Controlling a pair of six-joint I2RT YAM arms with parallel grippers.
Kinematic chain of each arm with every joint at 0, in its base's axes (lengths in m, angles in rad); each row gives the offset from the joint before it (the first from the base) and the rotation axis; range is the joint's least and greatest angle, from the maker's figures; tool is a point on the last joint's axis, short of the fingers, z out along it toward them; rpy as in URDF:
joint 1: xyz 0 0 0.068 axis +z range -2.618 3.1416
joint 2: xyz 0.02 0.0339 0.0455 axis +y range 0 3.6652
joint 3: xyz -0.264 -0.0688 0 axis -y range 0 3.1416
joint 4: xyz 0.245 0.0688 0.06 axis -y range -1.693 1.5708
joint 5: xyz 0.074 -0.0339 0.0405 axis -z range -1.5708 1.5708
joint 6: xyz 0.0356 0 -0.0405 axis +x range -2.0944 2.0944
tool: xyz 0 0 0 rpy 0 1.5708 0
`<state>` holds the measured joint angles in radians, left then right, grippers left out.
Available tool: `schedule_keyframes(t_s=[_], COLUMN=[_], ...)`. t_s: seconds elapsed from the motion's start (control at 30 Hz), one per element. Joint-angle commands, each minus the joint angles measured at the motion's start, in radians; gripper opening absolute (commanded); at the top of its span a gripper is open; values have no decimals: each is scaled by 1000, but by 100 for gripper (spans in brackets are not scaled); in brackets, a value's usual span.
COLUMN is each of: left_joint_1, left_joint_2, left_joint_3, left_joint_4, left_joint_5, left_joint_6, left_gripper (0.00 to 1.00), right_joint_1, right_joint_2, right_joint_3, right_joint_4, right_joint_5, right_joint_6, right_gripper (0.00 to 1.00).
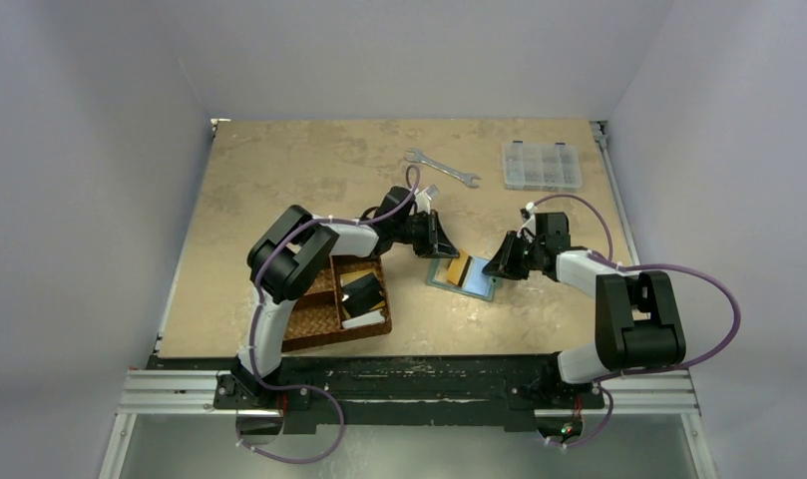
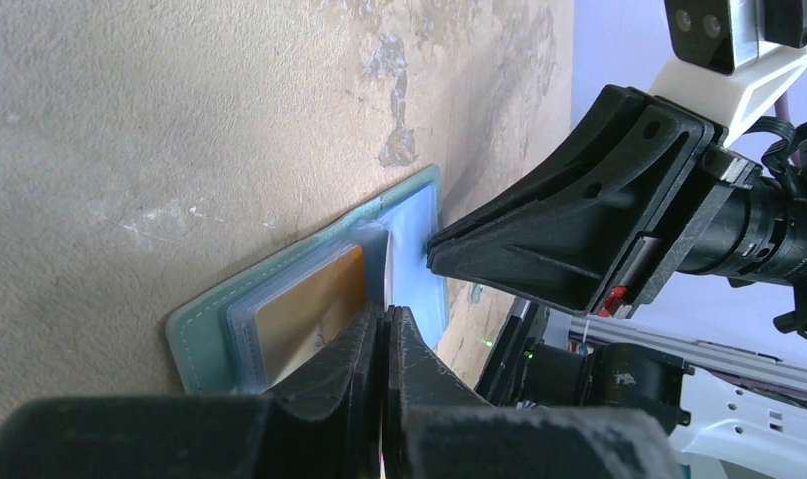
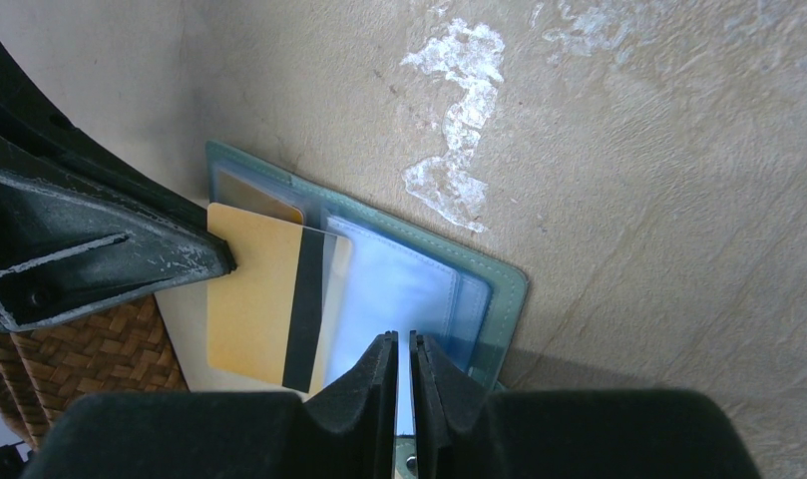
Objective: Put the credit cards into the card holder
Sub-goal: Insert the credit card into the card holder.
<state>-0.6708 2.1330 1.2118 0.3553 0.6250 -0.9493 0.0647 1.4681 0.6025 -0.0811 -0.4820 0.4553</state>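
You're partway. The orange-yellow card is half into a pocket of the card holder, not seated. The left tool looks clamped on the card's edge. The right tool is all but closed, apparently pinching the holder's flap. The black card and white card sit in the basket. The holder lies open mid-bench, toward the near edge; it has a grey-green cover and blue-grey pockets.

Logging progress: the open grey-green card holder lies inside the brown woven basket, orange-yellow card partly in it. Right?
No: the open grey-green card holder lies on the tan table beside the brown woven basket, per the top external view; the orange-yellow card is partly in it.
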Motion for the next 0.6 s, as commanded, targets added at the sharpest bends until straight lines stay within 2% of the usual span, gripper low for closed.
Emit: schedule_keyframes(t_s=[0.0,0.33,0.57], left_joint_1=[-9,-22,-35], left_joint_2=[16,5,-29], left_joint_3=[-17,-87,-132], left_joint_4=[99,191,232], left_joint_5=[-3,-41,-114], left_joint_6=[-37,-91,-106], left_gripper=[0,0,0], right_joint_1=[1,3,2], right_joint_2=[3,-3,-54], right_joint_3=[6,1,-4], right_joint_4=[12,13,-20], right_joint_5=[9,21,106], right_joint_6=[-20,-8,31], right_gripper=[17,17,18])
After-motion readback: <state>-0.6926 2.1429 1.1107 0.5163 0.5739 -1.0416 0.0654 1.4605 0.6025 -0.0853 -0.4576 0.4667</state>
